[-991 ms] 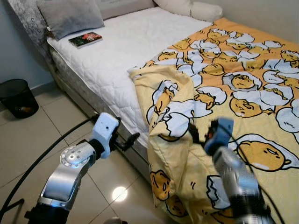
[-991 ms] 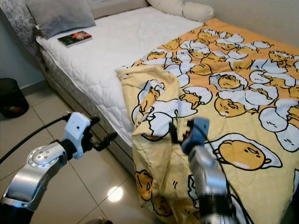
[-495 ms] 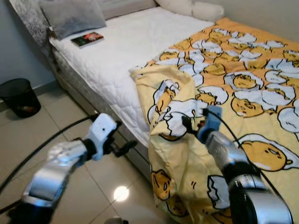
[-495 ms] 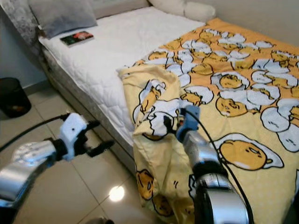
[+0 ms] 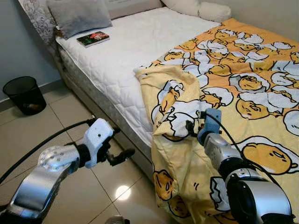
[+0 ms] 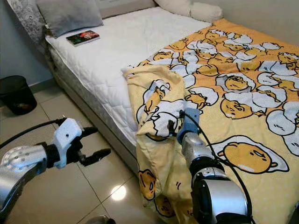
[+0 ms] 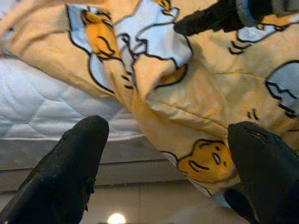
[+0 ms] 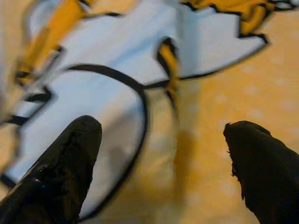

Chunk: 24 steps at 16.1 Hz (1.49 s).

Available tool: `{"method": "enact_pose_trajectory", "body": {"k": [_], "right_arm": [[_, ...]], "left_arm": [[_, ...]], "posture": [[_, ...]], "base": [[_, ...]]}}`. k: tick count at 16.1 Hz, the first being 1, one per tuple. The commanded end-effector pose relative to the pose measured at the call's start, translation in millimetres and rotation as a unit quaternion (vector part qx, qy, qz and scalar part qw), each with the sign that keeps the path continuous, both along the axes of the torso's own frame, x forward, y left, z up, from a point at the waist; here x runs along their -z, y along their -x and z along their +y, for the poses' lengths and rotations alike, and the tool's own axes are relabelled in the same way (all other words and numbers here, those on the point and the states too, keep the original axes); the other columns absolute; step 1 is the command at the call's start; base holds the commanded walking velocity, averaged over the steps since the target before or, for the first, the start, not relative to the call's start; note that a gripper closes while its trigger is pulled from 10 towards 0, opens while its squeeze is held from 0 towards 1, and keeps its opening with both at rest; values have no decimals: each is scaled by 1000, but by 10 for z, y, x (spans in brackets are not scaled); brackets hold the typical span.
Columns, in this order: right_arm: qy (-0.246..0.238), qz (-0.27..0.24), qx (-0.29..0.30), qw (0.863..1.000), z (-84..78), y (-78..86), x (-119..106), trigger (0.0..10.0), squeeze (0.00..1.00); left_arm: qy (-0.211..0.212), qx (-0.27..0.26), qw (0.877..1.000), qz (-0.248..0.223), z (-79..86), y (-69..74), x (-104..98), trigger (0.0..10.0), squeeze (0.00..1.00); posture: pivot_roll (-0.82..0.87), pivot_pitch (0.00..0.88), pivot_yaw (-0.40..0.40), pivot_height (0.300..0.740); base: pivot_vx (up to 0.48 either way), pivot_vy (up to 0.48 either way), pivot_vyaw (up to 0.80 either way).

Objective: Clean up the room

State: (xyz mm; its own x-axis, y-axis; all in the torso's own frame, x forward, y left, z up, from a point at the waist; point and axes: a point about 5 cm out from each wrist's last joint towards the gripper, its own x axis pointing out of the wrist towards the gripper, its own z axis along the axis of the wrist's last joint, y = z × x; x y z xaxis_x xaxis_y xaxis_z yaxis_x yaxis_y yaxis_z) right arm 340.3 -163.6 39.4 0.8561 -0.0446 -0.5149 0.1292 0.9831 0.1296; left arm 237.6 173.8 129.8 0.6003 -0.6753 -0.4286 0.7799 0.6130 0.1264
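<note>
Two grippers are out in front of the robot, and both stand with their black fingers spread wide, holding nothing. The right gripper (image 5: 192, 127) is pushed up against the folded-back corner of the yellow egg-print blanket (image 5: 243, 88), its fingertips right at the bunched cloth where the fold sags over the near edge of the bed; in the right wrist view the fingers (image 8: 60, 163) frame the white and yellow print close up, a little blurred. The left gripper (image 5: 119, 154) hangs over the tiled floor (image 5: 51, 121), beside the side of the bed and apart from the blanket, pointing toward the hanging cloth.

The blanket covers the right part of the mattress (image 5: 135, 42) and spills down over the near edge toward the floor, with its left corner turned over on itself. The left part of the white quilted mattress lies bare. At the far left of it a book (image 5: 93, 38) rests flat, just beside a grey pillow (image 5: 79, 15); pale pillows (image 5: 198, 7) sit at the far end. A black mesh bin (image 5: 24, 94) stands on the floor to the left, well apart from the bed.
</note>
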Motion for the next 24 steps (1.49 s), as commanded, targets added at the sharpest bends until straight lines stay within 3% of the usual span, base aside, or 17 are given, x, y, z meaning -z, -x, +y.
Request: {"method": "enact_pose_trajectory", "body": {"k": [1, 5, 6, 7, 8, 10, 24], "right_arm": [[-36, 2, 16, 999, 33, 2, 12, 10000, 0], [-94, 10, 28, 995, 129, 21, 49, 10000, 0], [-111, 9, 33, 993, 146, 23, 53, 6196, 0], [-120, 8, 33, 992, 166, 23, 53, 3804, 0], [-119, 10, 31, 992, 182, 27, 60, 510, 0], [-120, 12, 34, 992, 190, 31, 66, 0, 0], [-121, 6, 15, 993, 155, -5, 19, 0, 0]], "left_arm": [[-1, 3, 1000, 1, 22, 38, -54, 10000, 427], [-5, 7, 1000, 6, 25, 68, -91, 10000, 431], [-5, 7, 1000, 6, 25, 76, -109, 10000, 435], [-6, 7, 1000, 7, 28, 91, -125, 10000, 431], [-8, 6, 1000, 10, 40, 109, -129, 10000, 431], [-10, 5, 1000, 13, 53, 130, -128, 10000, 435], [-4, -3, 1000, 8, 0, 73, -91, 10000, 424]], "posture": [[152, 72, 7, 740], [173, 94, 6, 740], [181, 104, 6, 740], [187, 114, 5, 740], [191, 122, 4, 740], [191, 125, 4, 740], [154, 77, -8, 740]], "base": [[0, 0, 0], [0, 0, 0], [0, 0, 0], [0, 0, 0], [0, 0, 0], [0, 0, 0], [0, 0, 0]]}}
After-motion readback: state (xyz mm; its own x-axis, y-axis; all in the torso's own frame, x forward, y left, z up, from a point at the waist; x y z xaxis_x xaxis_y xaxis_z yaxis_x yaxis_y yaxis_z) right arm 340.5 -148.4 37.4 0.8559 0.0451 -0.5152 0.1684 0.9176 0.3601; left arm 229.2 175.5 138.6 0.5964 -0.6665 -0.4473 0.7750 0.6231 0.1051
